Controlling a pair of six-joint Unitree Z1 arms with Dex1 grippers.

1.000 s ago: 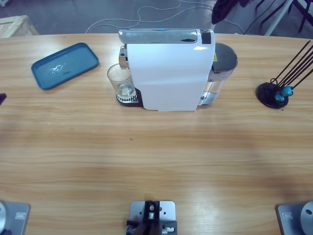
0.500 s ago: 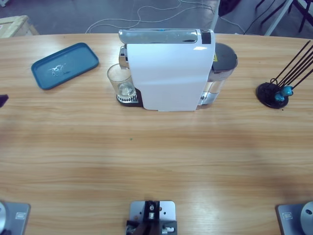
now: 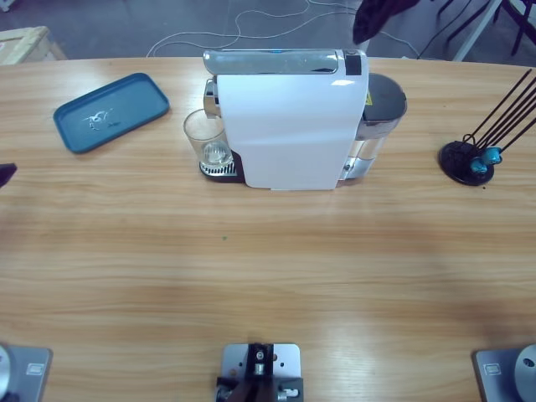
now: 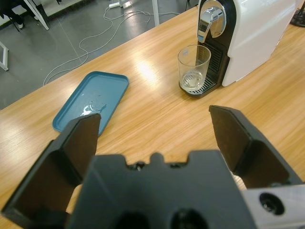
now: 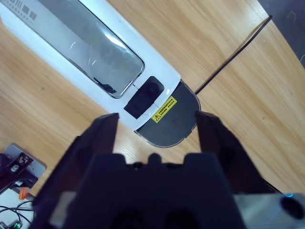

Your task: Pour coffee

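A white coffee machine point(image 3: 289, 126) stands at the table's back middle. A clear glass point(image 3: 207, 138) sits on its drip tray under the spout. The coffee is out of view; the glass point(image 4: 194, 69) shows no dark liquid. My left gripper point(image 4: 157, 131) is open and well away from the glass; in the high view only a dark sliver of it point(image 3: 4, 174) shows at the left edge. My right gripper point(image 5: 157, 129) hangs open high above the machine's top point(image 5: 90, 52), over its black button point(image 5: 145, 95), and appears as a dark shape point(image 3: 373, 21) at the top edge.
A teal tray point(image 3: 110, 110) lies at the back left, also seen in the left wrist view point(image 4: 90, 100). A black capsule stand point(image 3: 466, 161) with thin rods and a teal capsule point(image 3: 486, 157) is at the right. Cables run over the floor behind the table.
The dark shape of the right gripper at the top edge has shifted a little left and shows more. The machine, glass and tray have not moved.
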